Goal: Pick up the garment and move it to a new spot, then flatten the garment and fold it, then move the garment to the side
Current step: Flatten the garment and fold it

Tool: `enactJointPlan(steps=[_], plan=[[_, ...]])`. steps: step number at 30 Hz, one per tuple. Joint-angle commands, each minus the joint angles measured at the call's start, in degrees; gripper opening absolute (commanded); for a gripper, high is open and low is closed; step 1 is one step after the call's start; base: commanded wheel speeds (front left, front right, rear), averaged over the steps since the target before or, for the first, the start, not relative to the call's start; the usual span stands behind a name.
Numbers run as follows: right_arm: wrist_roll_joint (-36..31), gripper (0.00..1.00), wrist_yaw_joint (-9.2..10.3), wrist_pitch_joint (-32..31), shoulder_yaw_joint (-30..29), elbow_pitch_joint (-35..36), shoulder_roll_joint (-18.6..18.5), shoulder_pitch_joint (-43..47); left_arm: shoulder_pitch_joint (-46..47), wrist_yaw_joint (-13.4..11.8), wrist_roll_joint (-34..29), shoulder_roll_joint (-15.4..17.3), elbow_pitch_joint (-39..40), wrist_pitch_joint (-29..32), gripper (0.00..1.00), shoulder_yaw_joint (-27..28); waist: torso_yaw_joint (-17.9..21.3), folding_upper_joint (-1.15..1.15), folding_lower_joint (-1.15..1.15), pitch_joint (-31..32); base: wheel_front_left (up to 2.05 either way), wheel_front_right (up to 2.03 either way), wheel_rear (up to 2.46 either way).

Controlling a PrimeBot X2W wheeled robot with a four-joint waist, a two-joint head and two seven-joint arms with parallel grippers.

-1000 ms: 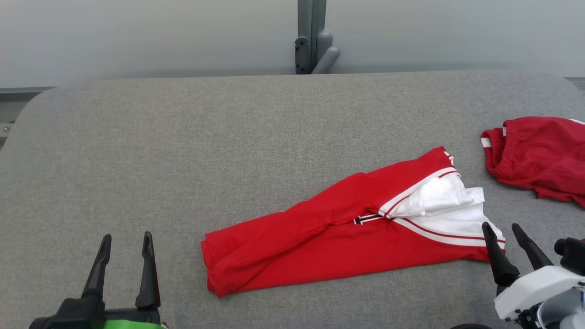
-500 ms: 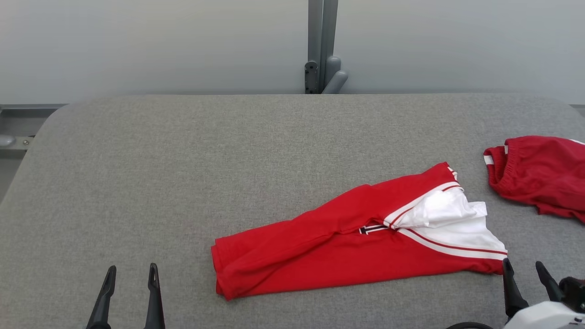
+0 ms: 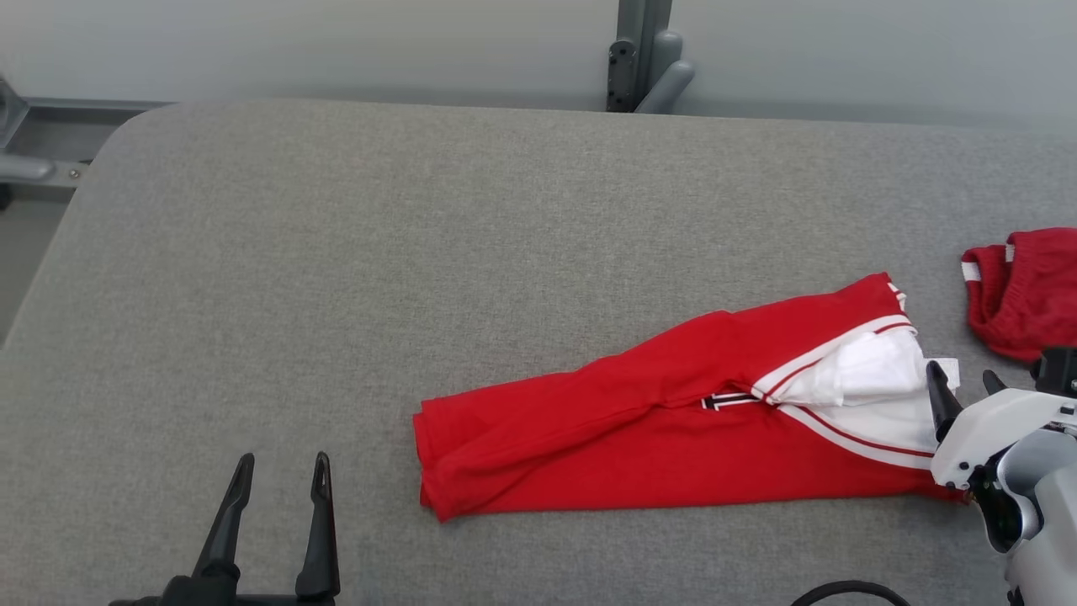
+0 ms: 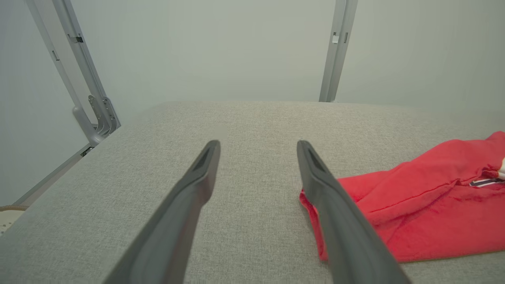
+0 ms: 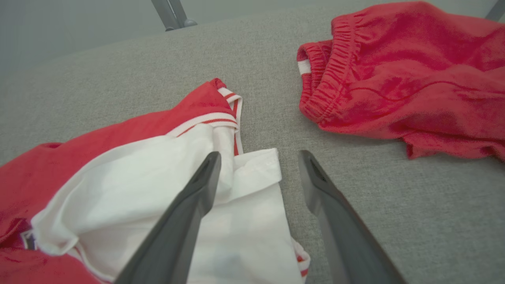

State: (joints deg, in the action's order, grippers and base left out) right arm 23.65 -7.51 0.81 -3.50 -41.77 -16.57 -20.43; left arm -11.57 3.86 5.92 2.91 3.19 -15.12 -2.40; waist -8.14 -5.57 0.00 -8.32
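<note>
The right gripper point(image 3: 961, 372), fingers wide and empty, hovers at the garment's point(image 3: 639, 421) white end, seemingly to grasp it; the left gripper point(image 3: 283, 459) hangs aside, fingers apart.

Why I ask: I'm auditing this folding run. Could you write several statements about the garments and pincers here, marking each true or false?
1. The red-and-white garment lies on the grey table. True.
2. The left pincer is shut on the garment's red end. False: it is open, apart from the cloth.
3. The right pincer stands open at the garment's white end. True.
4. The second red garment lies on top of the first. False: it lies apart, toward the robot's right.
</note>
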Motion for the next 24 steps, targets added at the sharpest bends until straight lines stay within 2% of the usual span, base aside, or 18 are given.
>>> enactJointPlan(steps=[1, 8, 14, 16, 18, 24], plan=[[-0.4, 1.0, 0.04, -0.9, -0.1, -2.1, -0.3, -1.3, 1.1, 0.1, -0.1, 0.0, -0.2, 0.0, 1.0, -0.4, -2.7, -0.01, 0.0, -2.7, 0.0, 0.0, 0.0], [1.1, 1.0, 0.04, -2.8, 2.2, -10.3, 0.2, -5.2, 2.1, -0.6, 0.4, 0.0, -0.4, 0.0, 1.0, -1.0, -4.1, -0.01, 0.0, -4.7, 0.0, 0.0, 0.0], [6.1, 1.0, -0.19, -6.6, 7.5, -11.4, 1.1, -6.0, 3.1, -1.0, 0.6, 0.0, -0.8, 0.0, 1.0, -1.4, -4.0, -0.01, 0.0, -5.1, 0.0, 0.0, 0.0], [8.8, 0.0, -0.21, -7.7, 9.2, -10.7, 1.2, -6.3, 3.1, -1.1, 0.9, 0.0, -1.0, 0.0, 1.0, -1.8, -3.7, -0.01, 0.0, -4.9, 0.0, 0.0, 0.0], [12.2, 0.0, -0.27, -8.6, 11.0, -9.3, 1.1, -6.3, 2.9, -1.2, 1.4, 0.0, -1.3, 0.0, 1.0, -2.1, -3.0, -0.01, 0.0, -4.6, 0.0, 0.0, 0.0], [20.2, 0.0, 0.05, -8.7, 13.1, -4.2, -5.0, -6.5, 2.0, -1.8, 2.8, 0.0, -2.0, 0.0, 1.0, -2.3, -0.4, -0.01, 0.0, -3.0, 0.0, 0.0, 0.0]])
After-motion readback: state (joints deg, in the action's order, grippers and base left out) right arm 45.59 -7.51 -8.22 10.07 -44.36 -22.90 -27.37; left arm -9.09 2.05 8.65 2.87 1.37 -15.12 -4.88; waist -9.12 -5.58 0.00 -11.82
